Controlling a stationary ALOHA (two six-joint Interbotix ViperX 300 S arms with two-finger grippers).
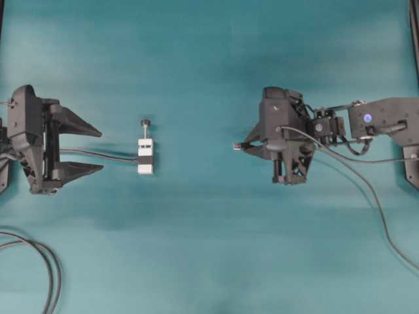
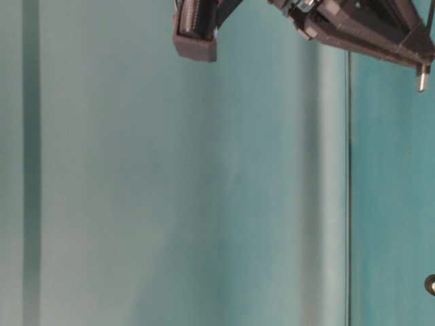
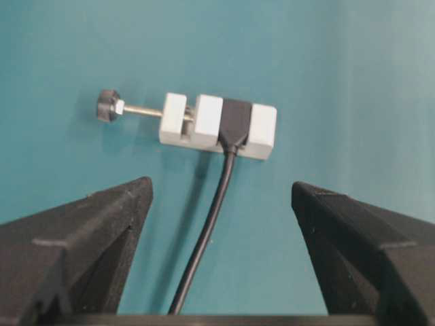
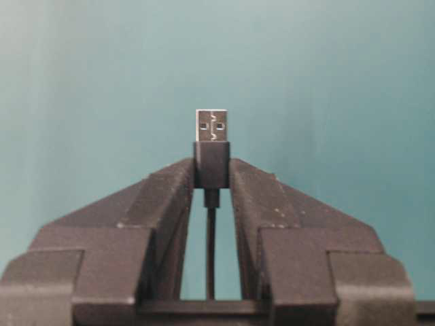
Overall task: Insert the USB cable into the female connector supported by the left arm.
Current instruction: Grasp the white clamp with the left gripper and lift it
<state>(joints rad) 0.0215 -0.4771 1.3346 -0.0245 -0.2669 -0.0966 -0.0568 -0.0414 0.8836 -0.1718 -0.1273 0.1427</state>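
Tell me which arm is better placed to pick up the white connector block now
The left. Its open left gripper faces the female connector, whose cable runs back between its jaws. The right gripper is shut on the USB cable plug and sits farther off.

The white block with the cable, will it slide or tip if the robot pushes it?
Probably slides: the female connector looks small and light, lying flat on smooth table. Its cable may tug it sideways. Tipping seems unlikely.
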